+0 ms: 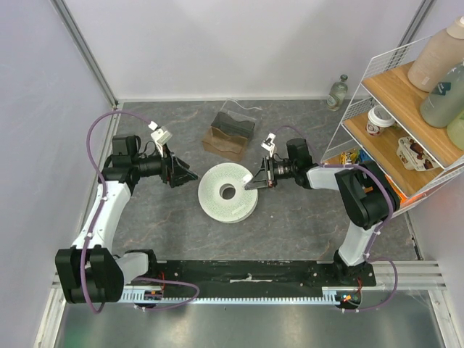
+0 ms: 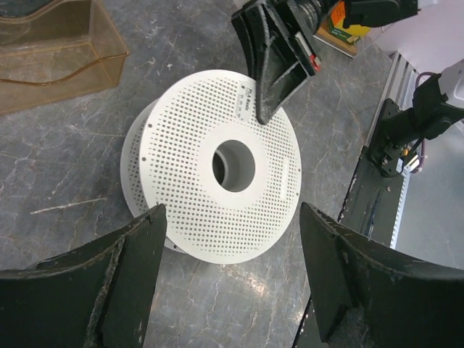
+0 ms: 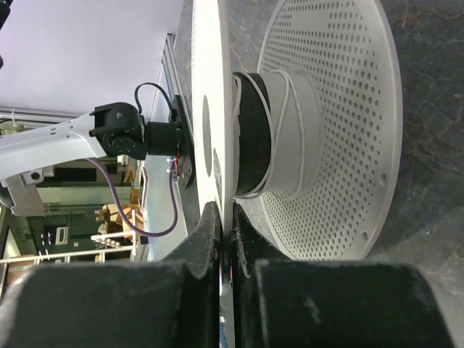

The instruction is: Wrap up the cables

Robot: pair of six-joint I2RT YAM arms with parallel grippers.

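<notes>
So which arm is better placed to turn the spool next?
Right, likely: the right gripper is shut on the spool's top flange; the left gripper hangs open, off the spool.

A white perforated spool (image 1: 228,192) lies flat mid-desk (image 1: 290,225); the right claw (image 1: 254,181) meets its rim at 3 o'clock, tips pinched on the flange edge; the left claw (image 1: 190,176) sits at 9 o'clock, fingers parted, just short of the spool; an amber tray (image 1: 229,136) stands at 12 o'clock, thin white cables (image 1: 246,109) looping over its far side; a wire shelf (image 1: 377,72) holding bottles fills 2 o'clock.
</notes>
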